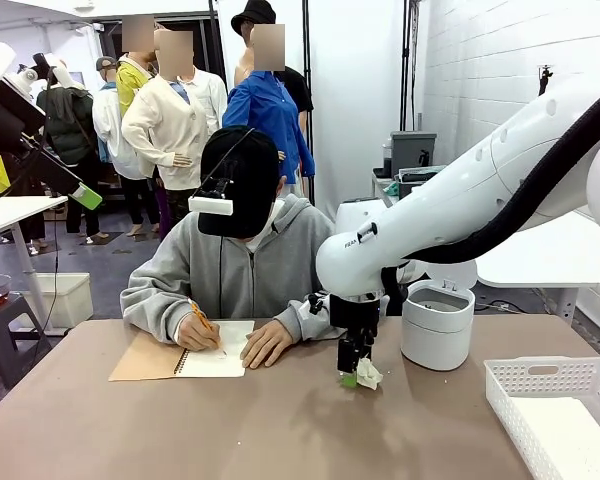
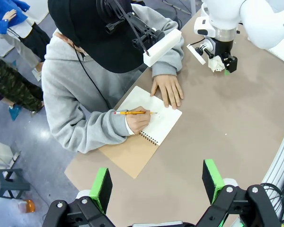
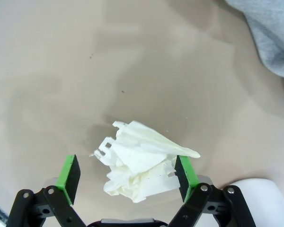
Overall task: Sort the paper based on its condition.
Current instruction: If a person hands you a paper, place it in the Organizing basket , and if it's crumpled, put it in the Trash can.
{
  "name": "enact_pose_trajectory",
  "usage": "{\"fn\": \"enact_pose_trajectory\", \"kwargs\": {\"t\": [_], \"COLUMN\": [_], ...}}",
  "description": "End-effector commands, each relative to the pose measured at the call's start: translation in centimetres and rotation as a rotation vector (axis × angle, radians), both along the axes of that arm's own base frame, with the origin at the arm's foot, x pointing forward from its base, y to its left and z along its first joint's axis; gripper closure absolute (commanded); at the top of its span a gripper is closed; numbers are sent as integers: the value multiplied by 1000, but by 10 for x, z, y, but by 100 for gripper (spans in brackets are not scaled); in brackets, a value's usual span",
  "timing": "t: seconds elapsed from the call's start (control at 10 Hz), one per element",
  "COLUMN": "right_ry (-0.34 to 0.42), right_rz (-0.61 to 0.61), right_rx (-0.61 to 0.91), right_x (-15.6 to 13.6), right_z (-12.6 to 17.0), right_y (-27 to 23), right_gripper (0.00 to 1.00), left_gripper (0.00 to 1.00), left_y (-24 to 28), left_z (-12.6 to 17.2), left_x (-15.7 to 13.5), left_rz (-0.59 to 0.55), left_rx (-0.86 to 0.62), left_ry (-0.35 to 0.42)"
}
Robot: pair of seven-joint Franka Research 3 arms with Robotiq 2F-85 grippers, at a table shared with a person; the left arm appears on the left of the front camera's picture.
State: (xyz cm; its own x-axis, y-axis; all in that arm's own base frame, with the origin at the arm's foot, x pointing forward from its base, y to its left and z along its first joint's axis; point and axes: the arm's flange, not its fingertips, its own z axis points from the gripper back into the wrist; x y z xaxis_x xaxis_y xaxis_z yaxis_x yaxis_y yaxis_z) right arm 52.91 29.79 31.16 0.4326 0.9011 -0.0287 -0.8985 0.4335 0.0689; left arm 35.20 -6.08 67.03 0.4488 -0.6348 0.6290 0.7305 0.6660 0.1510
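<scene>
A crumpled wad of white paper (image 3: 137,163) sits at the lower centre of the right wrist frame, lying on a beige tabletop (image 3: 85,71). It is a loose, lumpy ball with sharp creases and folded flaps. One pointed flap sticks out toward the right of the frame, and small torn notches show along its left edge (they look like tear-off holes from a spiral binding).

The right hand (image 3: 128,176) is spread wide, with one green pad on either side of the wad. The pad at lower right is at the paper's edge. The pad at lower left stands clear of it, with bare tabletop between.

In the front frame, this hand points straight down just right of centre, its tips at the tabletop with the wad beside them. A white lidded bin (image 1: 437,325) stands just to the right. A white slotted basket (image 1: 555,400) sits at the lower right corner of the frame.

To the left, a person in a grey hoodie (image 1: 230,270) leans over an open spiral notebook (image 1: 205,360). One of the person's hands holds a pencil (image 1: 202,318) to the page and the other lies flat beside it.

In the left wrist frame, the left hand (image 2: 157,185) hangs high above the tabletop. Its green pads are set wide apart with nothing between them, and the notebook lies ahead of it.
</scene>
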Motion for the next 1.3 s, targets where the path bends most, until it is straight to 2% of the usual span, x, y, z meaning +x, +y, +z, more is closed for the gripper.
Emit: {"fn": "enact_pose_trajectory", "kwargs": {"t": [0.0, 0.3, 0.4, 0.6, 0.9, 1.1, 1.2], "right_ry": [-47, -23, 2, -11, -20, -8, 3], "right_rz": [-15, -11, 52, 7, -22, -37, -51], "right_rx": [-31, -25, -17, -26, -25, -9, 17], "right_x": [-3, -6, -4, -5, -7, -20, -30], "right_z": [-3, -2, -1, -3, -1, 21, 43], "right_y": [0, -1, -3, 0, 0, 4, 7], "right_gripper": [0, 0, 14, 53, 53, 53, 53], "left_gripper": [0, 0, 0, 0, 0, 0, 0], "left_y": [0, 0, 0, 0, 0, 0, 0], "left_z": [1, 1, 1, 1, 1, 1, 1], "left_x": [1, 1, 1, 1, 1, 1, 1], "left_rz": [4, 4, 4, 4, 4, 4, 4], "left_rx": [-4, -4, -4, -4, -4, -4, -4], "left_ry": [-11, -11, -11, -11, -11, -11, -11]}}
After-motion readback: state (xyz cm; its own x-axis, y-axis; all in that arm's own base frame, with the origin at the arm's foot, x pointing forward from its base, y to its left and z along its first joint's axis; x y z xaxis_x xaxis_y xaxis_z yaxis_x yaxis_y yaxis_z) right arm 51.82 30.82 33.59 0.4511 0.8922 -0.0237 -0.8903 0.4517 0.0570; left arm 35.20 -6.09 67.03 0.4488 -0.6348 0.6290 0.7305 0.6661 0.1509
